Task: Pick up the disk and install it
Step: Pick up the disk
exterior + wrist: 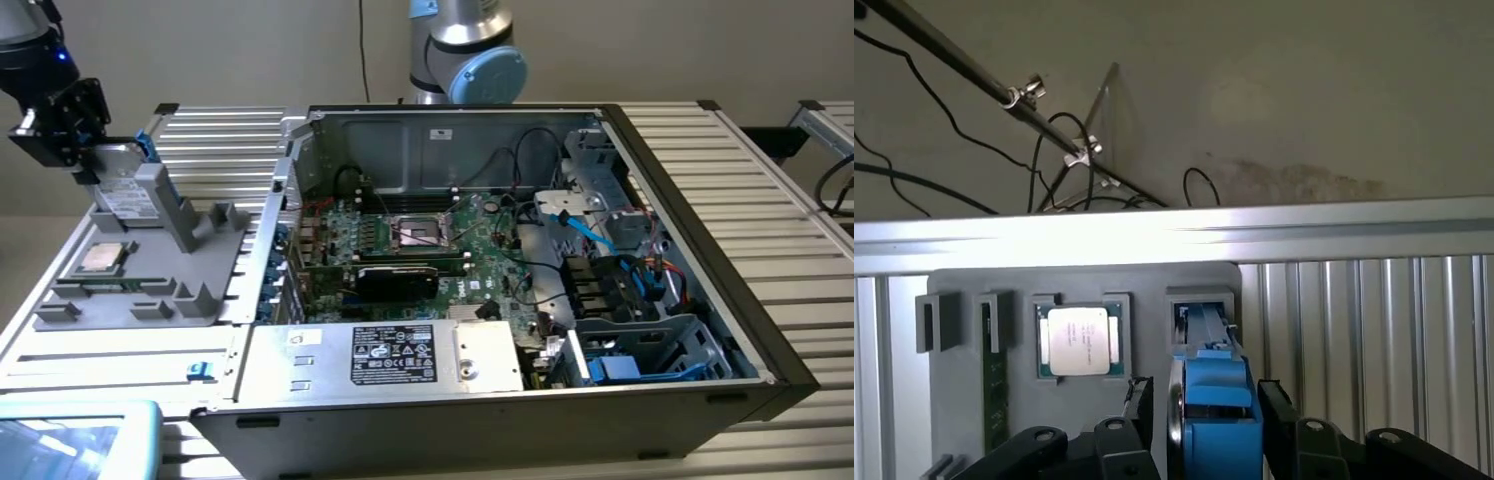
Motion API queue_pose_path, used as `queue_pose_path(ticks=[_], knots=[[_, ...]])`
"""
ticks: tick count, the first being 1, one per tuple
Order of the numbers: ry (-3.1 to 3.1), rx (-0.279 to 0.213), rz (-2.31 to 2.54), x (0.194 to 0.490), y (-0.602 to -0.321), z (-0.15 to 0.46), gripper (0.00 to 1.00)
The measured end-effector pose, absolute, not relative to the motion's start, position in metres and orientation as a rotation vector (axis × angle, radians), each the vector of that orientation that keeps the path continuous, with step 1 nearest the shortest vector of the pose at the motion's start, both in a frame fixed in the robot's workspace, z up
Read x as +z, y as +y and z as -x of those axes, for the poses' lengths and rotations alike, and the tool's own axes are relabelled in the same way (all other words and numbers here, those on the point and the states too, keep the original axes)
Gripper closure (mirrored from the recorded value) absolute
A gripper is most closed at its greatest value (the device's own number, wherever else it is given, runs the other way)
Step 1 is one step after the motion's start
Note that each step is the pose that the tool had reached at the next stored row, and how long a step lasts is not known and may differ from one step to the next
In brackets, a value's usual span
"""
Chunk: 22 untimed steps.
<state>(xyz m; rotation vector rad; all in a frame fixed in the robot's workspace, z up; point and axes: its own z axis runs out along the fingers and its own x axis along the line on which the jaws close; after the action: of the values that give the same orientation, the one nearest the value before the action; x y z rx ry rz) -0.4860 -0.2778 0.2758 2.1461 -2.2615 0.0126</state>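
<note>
The disk (130, 195), a silver-grey drive with a white label and a blue carrier, stands on edge in a slot of the grey holder (147, 300) at the exterior view's left. My gripper (96, 160) is at its upper end. In the wrist view the disk (1214, 400) shows edge-on, its blue carrier between the two black fingers (1139, 405), one close against each side. My gripper (1209, 405) is shut on the disk, which still sits in its slot in the holder (1154, 280).
A square silver CPU chip (100, 258) (1079, 340) and a memory stick (994, 385) lie in the holder. The open computer case (694, 180) fills the middle, with the motherboard (414, 240), a silver power supply (387, 355) and a blue-railed drive cage (641, 355).
</note>
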Motion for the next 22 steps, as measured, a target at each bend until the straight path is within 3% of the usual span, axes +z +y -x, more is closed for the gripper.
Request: queue_pose_path(ticks=[22], knots=[[-2.249,0.002,-2.165,0.2756,-0.2797,0.486,0.46]])
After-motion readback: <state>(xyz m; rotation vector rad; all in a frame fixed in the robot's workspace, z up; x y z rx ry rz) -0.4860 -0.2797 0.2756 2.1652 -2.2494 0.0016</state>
